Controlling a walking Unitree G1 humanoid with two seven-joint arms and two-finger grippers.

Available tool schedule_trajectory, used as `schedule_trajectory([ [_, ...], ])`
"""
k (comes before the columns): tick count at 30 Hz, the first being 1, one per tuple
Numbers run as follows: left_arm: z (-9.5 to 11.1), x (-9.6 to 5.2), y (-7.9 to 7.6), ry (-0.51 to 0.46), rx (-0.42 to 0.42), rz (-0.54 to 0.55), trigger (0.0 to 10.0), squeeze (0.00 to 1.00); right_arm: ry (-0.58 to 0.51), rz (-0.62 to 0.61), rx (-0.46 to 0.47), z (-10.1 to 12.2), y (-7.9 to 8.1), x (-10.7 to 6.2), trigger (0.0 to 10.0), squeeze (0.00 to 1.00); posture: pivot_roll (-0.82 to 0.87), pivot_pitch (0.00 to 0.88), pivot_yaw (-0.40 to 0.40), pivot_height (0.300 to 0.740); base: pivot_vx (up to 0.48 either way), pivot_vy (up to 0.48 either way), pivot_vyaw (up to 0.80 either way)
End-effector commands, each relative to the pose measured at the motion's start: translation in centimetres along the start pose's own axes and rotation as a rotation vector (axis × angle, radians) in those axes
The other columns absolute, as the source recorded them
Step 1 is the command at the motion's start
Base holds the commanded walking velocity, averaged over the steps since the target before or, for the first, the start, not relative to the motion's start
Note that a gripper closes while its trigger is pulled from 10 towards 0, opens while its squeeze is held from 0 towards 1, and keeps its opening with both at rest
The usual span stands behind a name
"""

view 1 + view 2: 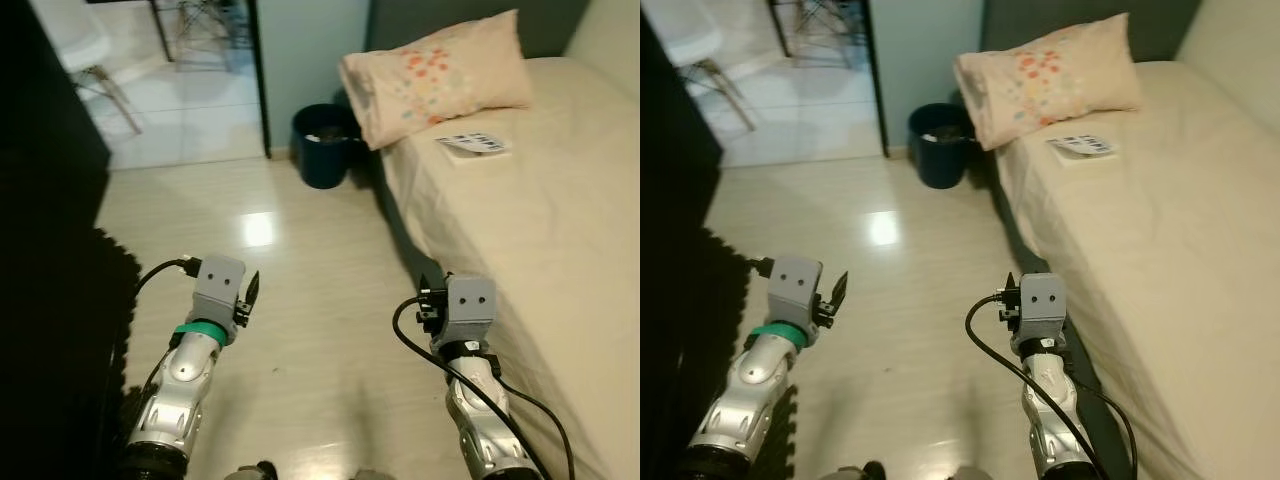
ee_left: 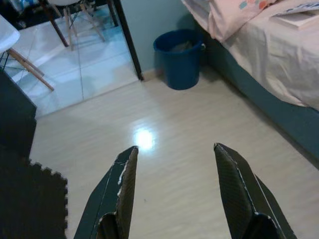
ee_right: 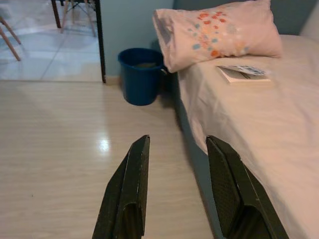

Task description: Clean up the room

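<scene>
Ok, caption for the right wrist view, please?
Open right claw above pale wood floor, facing blue bin, bed with floral pillow and booklet.

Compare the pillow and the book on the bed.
The pillow is plump and peach with coloured spots; the book is thin, flat, and white with dark print. The pillow is far larger and overhangs the bed's edge; the book lies fully on it. Both rest near the bed's head.
</scene>
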State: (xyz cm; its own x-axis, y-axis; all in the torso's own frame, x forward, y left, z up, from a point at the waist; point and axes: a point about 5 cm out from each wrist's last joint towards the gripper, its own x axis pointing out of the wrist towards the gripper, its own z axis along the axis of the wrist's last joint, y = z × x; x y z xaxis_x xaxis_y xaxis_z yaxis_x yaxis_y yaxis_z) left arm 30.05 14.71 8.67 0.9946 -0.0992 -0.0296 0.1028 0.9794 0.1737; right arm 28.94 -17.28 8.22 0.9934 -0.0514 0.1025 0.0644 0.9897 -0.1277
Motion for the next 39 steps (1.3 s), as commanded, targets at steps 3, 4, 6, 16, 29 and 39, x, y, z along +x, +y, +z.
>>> schedule_trajectory([
  [3,-0.34,-0.01,-0.27,0.031,-0.007,-0.007,10.0,0.00,0.036,0.001,-0.005,-0.81,-0.01,-0.51,10.0,0.00,-0.15,0.059,0.054,0.725,0.000,0.000,0.00],
  [4,-0.40,-0.01,-0.30,0.035,-0.010,-0.008,10.0,0.00,0.038,0.001,-0.005,-0.85,-0.02,-0.54,10.0,0.00,-0.15,0.058,0.055,0.725,0.000,0.000,-0.45],
  [6,-0.53,-0.02,-0.33,0.044,-0.011,-0.011,10.0,0.00,0.044,0.000,-0.002,-0.91,-0.03,-0.54,10.0,0.00,-0.15,0.058,0.055,0.725,0.000,0.000,-0.63],
  [16,-0.78,-0.09,-0.22,0.056,-0.013,-0.011,10.0,0.00,0.050,-0.001,-0.004,-1.03,-0.15,-0.54,10.0,0.00,-0.15,0.054,0.053,0.725,0.000,0.000,-0.80],
  [29,-0.81,0.10,-0.58,0.077,-0.067,-0.037,10.0,0.00,0.050,0.001,-0.007,-1.05,-0.17,-0.43,10.0,0.00,-0.16,0.048,0.054,0.725,0.000,0.000,-0.80],
  [39,-0.73,0.18,-0.60,0.066,-0.016,-0.022,10.0,0.00,0.061,-0.004,-0.005,-1.38,-0.25,-0.69,10.0,0.00,-0.16,0.048,0.059,0.725,0.000,0.000,-0.80],
])
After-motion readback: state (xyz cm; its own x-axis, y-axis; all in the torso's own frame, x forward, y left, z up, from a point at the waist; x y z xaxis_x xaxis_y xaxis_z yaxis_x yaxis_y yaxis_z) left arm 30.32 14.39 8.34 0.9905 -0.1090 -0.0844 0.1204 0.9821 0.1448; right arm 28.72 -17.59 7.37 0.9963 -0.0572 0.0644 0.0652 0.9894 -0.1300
